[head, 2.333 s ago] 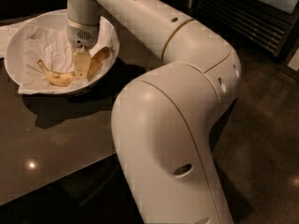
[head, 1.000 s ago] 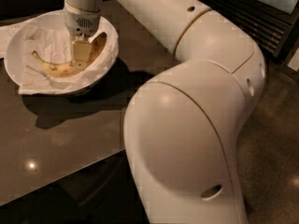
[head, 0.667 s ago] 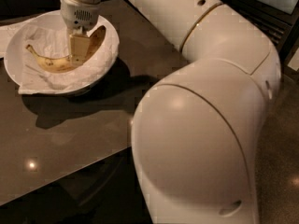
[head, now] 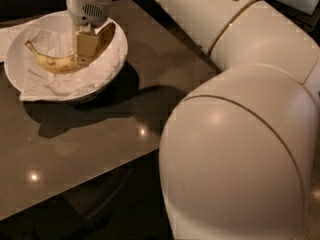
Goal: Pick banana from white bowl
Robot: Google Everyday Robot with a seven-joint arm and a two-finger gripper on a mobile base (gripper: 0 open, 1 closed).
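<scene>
The banana (head: 52, 63), yellow with brown speckles, lies curved across the inside of the white bowl (head: 118, 56) at the table's far left, stem pointing left. The bowl is lined with crumpled white paper towel (head: 57, 85). My gripper (head: 83, 58) reaches down at a tilt into the bowl from above. Its tan fingers (head: 85, 43) are closed around the banana's middle-right part, one finger in front of the fruit. I cannot tell whether the banana still touches the paper lining.
Loose white paper (head: 7, 33) lies on the table behind the bowl at the left edge. The glossy brown table (head: 100, 134) ends at a front edge near the lower left. My big white arm (head: 235, 159) fills the right half of the view.
The gripper has shifted slightly left and up in the bowl with the banana between its fingers. The banana now shows in full length, and the arm's elbow has swung closer to the camera.
</scene>
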